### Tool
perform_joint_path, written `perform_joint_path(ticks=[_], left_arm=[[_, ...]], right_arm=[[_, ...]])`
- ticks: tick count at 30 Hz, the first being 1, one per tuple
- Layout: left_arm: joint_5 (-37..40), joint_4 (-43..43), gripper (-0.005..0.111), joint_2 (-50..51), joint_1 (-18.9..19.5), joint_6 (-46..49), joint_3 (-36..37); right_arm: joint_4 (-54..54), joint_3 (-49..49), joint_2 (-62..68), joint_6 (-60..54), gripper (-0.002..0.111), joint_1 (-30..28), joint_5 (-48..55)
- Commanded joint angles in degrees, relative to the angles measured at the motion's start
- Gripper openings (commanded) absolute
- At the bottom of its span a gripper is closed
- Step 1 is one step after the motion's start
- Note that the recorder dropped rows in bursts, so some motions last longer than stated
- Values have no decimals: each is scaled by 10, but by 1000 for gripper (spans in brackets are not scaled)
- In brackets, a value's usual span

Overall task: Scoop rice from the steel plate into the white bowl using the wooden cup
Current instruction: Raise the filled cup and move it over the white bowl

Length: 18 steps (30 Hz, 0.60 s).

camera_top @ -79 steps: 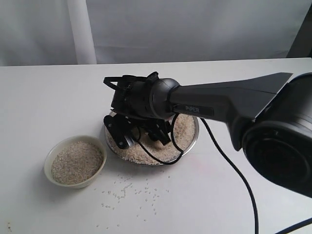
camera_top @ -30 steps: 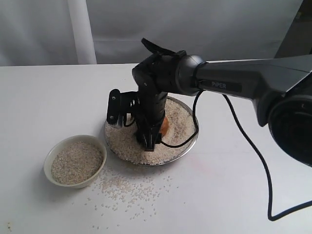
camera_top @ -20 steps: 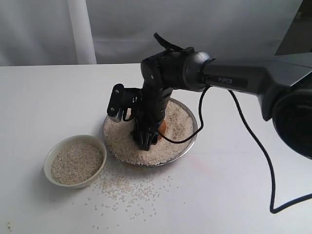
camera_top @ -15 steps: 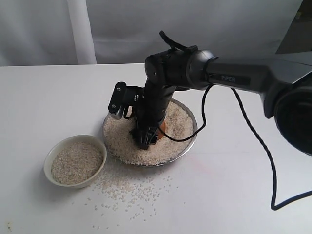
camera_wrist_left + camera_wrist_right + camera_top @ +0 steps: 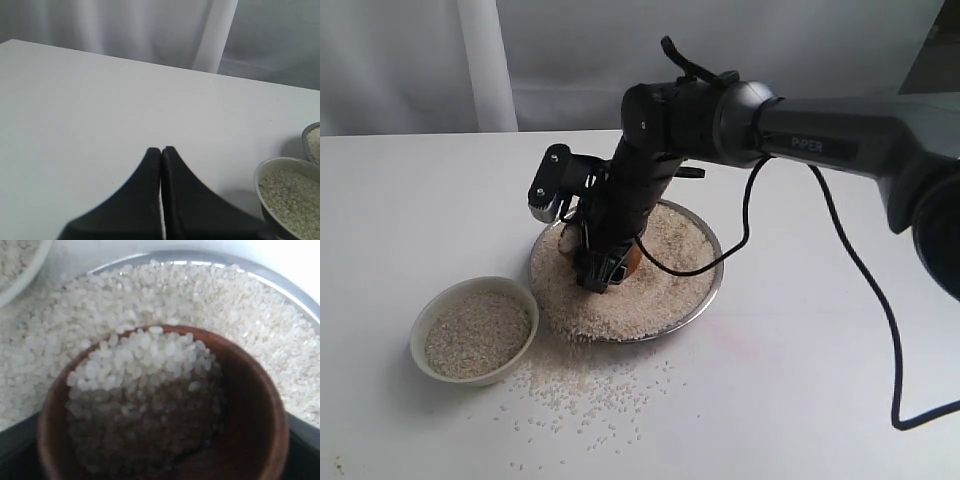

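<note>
The steel plate point(image 5: 708, 292) lies mid-table, covered with rice point(image 5: 665, 285). My right gripper point(image 5: 603, 268) is over the plate's left half, shut on the wooden cup point(image 5: 632, 260). In the right wrist view the cup point(image 5: 250, 395) is tilted and partly filled with rice point(image 5: 145, 360), just above the rice in the plate point(image 5: 280, 282). The white bowl point(image 5: 475, 332), down-left of the plate, is nearly full of rice. My left gripper point(image 5: 161, 151) is shut on nothing above bare table, with the bowl point(image 5: 264, 172) beside it; the exterior view does not show it.
Loose grains point(image 5: 582, 392) are scattered on the white table between the bowl and the plate and toward the front edge. A black cable point(image 5: 865, 300) trails from the right arm across the table's right side. A pale curtain hangs behind.
The right gripper has drawn the cup through the rice toward the plate's left side and raised it slightly. More grains lie on the table by the bowl than 2.6 s ago.
</note>
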Motion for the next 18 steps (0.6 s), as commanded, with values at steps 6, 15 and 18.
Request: perform_joint_path(ticks=[6, 15, 18], left_arm=[[-4, -3, 0, 0, -4, -1, -2], [-4, -3, 0, 0, -4, -1, -2], [-4, -3, 0, 0, -4, -1, -2]], right_arm=[[26, -1, -30, -11, 0, -15, 17], [54, -1, -44, -29, 0, -31, 18], [53, -1, -44, -33, 0, -31, 18]])
